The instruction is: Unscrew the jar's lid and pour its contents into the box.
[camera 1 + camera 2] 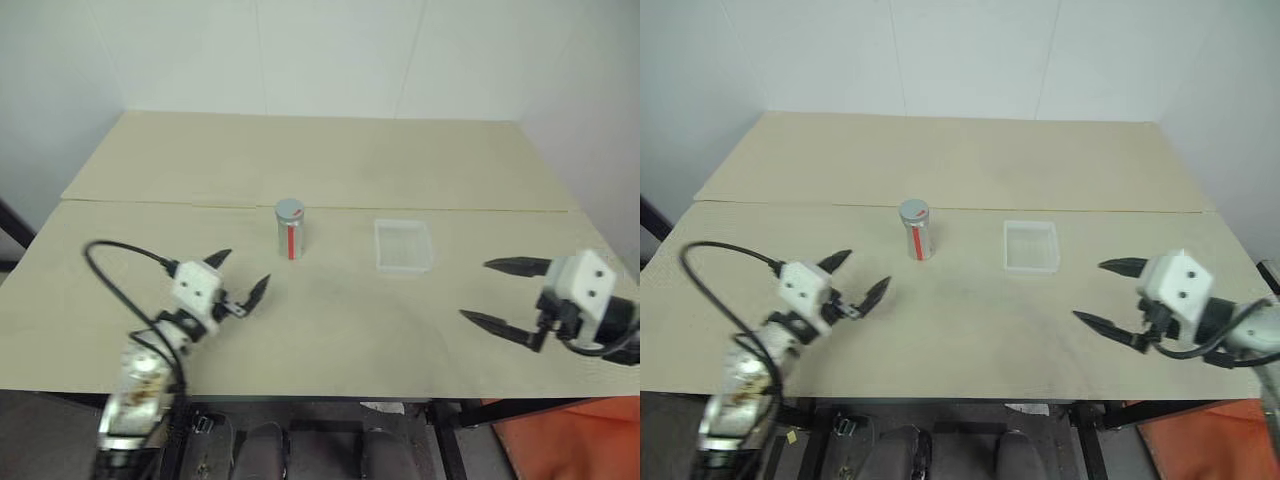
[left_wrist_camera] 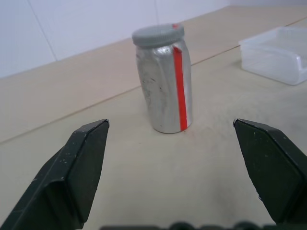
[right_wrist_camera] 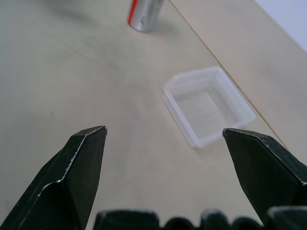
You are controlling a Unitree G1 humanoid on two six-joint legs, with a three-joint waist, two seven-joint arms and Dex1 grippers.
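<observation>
Standing upright at mid-table, the jar (image 1: 289,230) is silvery with a red stripe down its side and the grey lid (image 1: 289,209) still on. At its 8 o'clock the left gripper (image 1: 243,278) hangs with fingers spread wide, holding nothing. At the jar's 3 o'clock, apart from it, lies the clear box (image 1: 404,246); its inside looks bare. At the box's 4 o'clock the right gripper (image 1: 495,292) is likewise spread and empty. From the left wrist, dents and scuffs show on the jar's wall
</observation>
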